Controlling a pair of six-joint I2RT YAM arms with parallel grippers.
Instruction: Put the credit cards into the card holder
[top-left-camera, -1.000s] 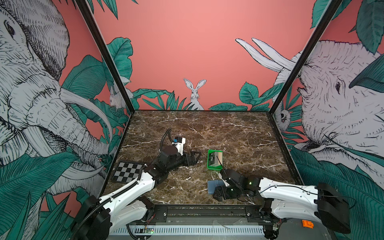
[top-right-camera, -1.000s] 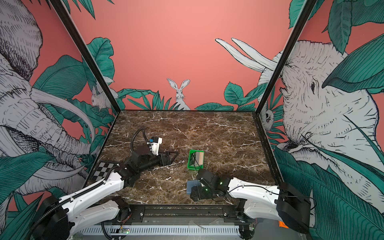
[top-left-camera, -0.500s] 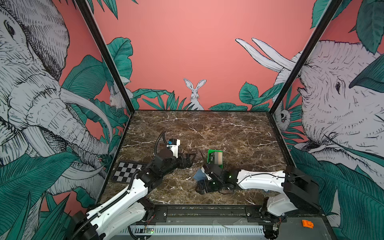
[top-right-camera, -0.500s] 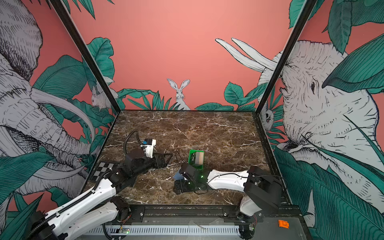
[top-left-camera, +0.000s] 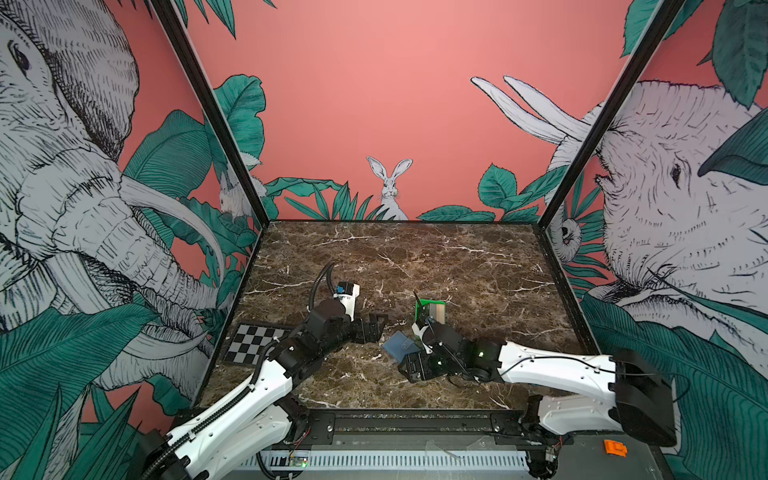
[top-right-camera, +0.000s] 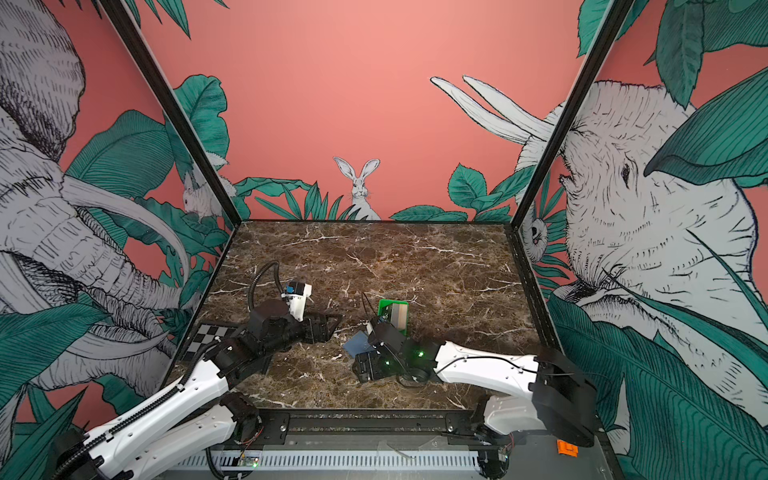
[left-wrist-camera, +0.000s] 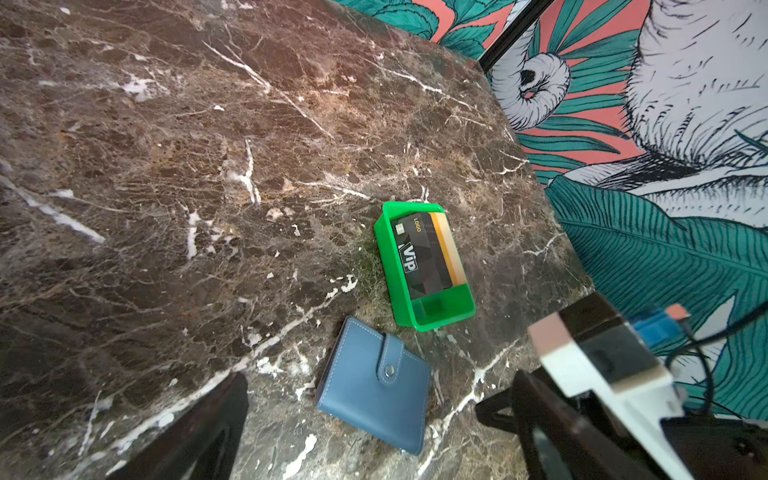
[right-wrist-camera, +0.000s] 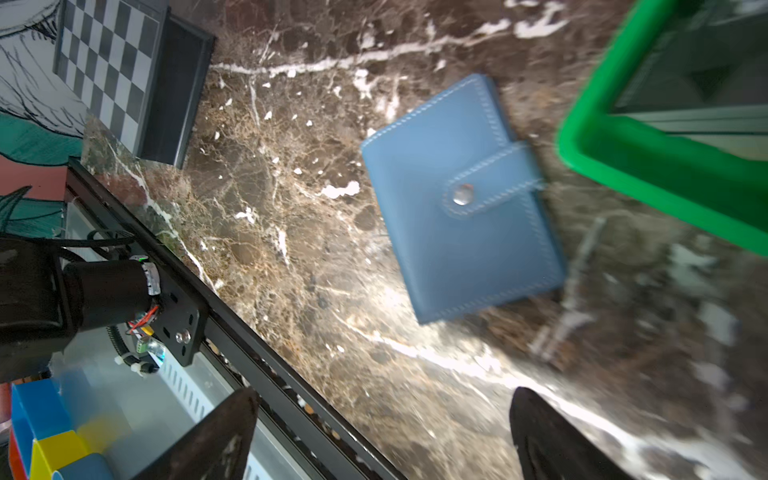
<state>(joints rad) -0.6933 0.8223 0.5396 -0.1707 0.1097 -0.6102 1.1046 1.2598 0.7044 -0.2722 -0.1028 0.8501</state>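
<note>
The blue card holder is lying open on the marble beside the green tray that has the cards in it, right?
Not quite. The card holder is closed, its tab snapped shut, as the left wrist view shows. It does lie on the marble beside the green tray, and the cards are in that tray.

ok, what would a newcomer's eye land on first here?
Probably the bright green tray mid-table, with the black VIP card lying in it, partly covering a tan card. Next, the slate-blue card holder, snapped shut on the marble table just beside the tray. Around it all looms a huge elephant mural.
</note>
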